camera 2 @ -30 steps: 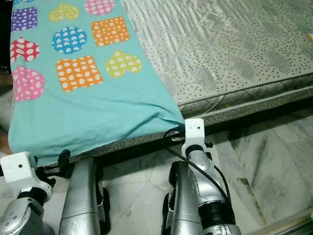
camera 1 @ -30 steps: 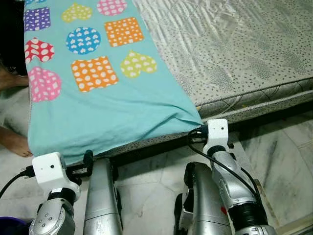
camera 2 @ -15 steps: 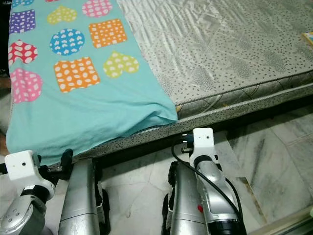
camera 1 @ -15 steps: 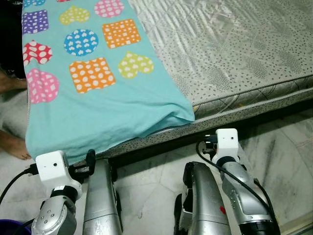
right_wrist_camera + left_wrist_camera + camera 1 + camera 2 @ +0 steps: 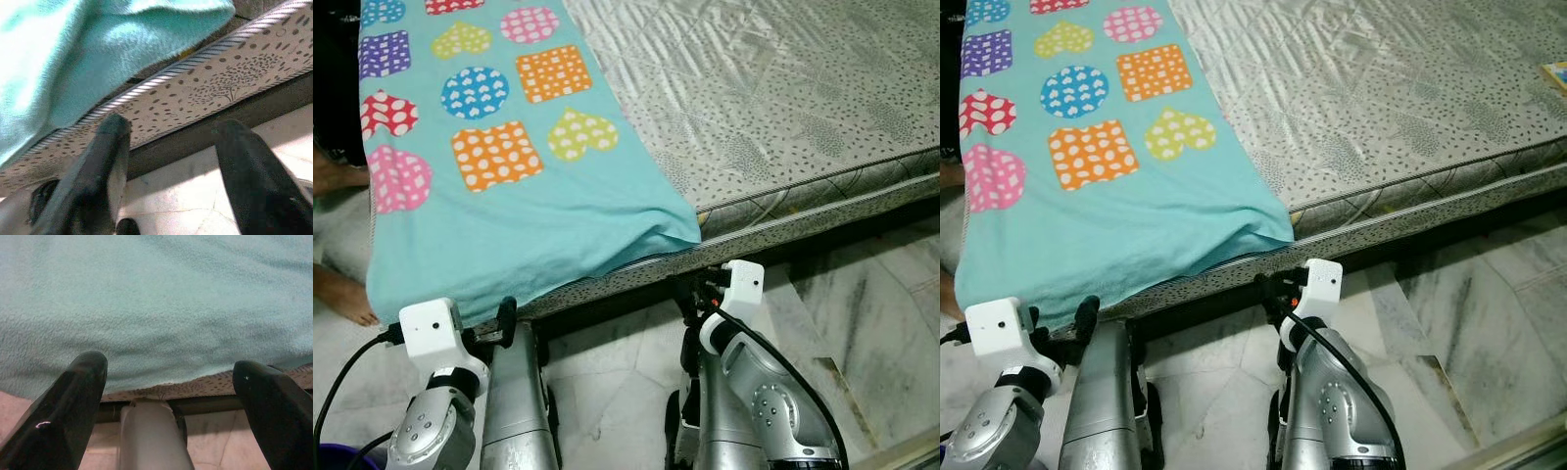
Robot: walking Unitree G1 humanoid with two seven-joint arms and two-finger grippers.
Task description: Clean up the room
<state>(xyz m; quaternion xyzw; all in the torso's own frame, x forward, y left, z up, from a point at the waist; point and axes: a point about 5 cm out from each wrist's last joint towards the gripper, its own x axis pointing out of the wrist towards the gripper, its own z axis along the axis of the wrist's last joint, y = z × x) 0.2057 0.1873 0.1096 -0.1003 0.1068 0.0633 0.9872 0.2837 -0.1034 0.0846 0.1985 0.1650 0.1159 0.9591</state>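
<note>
A teal blanket [image 5: 509, 225] printed with colourful hearts and squares covers the left part of the grey patterned mattress [image 5: 783, 108], and its front edge hangs over the side of the bed. My left gripper [image 5: 171, 372] is open, low at the hanging edge near the blanket's left corner, with nothing between its fingers. Open too, my right gripper [image 5: 171, 132] sits just below the blanket's right corner [image 5: 690, 230] and faces the piped side of the mattress [image 5: 205, 83]. It does not touch the cloth.
A person's bare feet [image 5: 337, 294] stand on the floor left of the bed. Marble floor [image 5: 881, 284] runs along the bed's front and right. A dark gap lies under the bed frame [image 5: 832, 230]. The corner of a purple thing [image 5: 333, 455] shows at the bottom left.
My right gripper drew back from the blanket's right corner, then shifted left to below it. The corner settled back slightly. The left gripper stayed almost in place near the hanging edge.
</note>
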